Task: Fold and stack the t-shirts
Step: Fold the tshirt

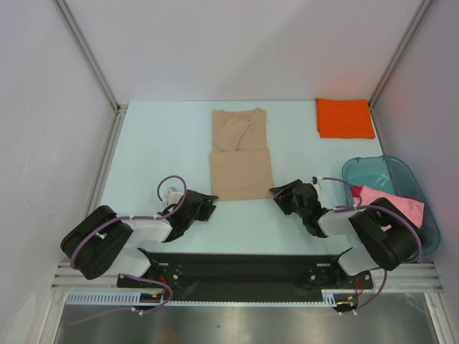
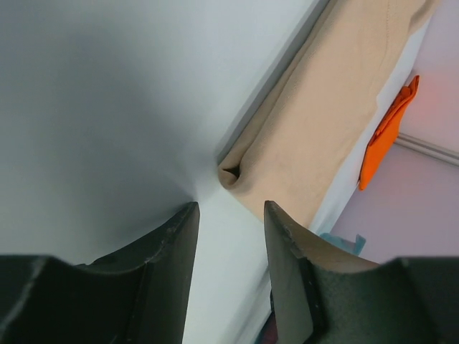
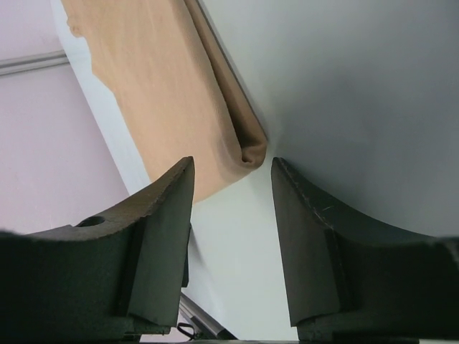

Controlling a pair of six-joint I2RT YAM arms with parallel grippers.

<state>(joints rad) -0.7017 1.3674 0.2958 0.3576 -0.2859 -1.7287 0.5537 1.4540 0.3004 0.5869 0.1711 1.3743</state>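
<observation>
A: Top view?
B: Tan t-shirt [image 1: 242, 154] lies folded. Left gripper [image 1: 208, 204] sits at its near-left corner, right gripper [image 1: 280, 192] at its near-right. Orange t-shirt [image 1: 345, 117] lies far right of it; pink t-shirt [image 1: 391, 201] in teal tub [image 1: 373, 166], near right.
A: Left wrist?
B: Jaws parted, empty; folded corner just ahead.
A: Right wrist?
B: Likewise parted, empty, corner just ahead.

All plain: tan t-shirt [image 1: 241, 154], orange t-shirt [image 1: 345, 118], pink t-shirt [image 1: 392, 201] (the tub [image 1: 356, 178] is translucent teal).
</observation>
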